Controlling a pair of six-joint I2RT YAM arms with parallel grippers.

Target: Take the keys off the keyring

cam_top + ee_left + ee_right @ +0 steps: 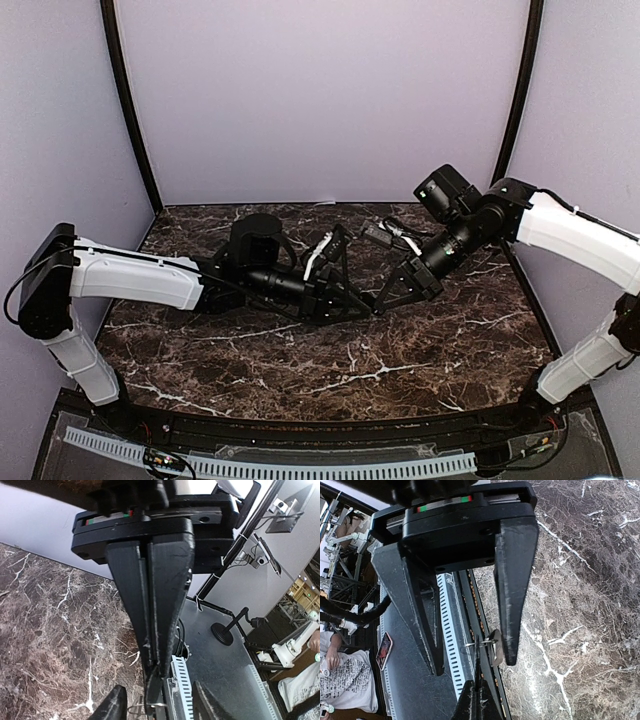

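Midair: right gripper (477, 680) pinches keyring (476, 644); left gripper (474, 666) parted.

Left end effector (474, 666) spread, meeting pinched-shut right end effector (154, 692).

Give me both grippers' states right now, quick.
Left gripper: open, jaws either side of the small dark key, not clamped.
Right gripper: shut, pinching the thin silver wire keyring at its tips.

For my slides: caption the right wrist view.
Shut right gripper pinches the keyring; open left gripper straddles a key.
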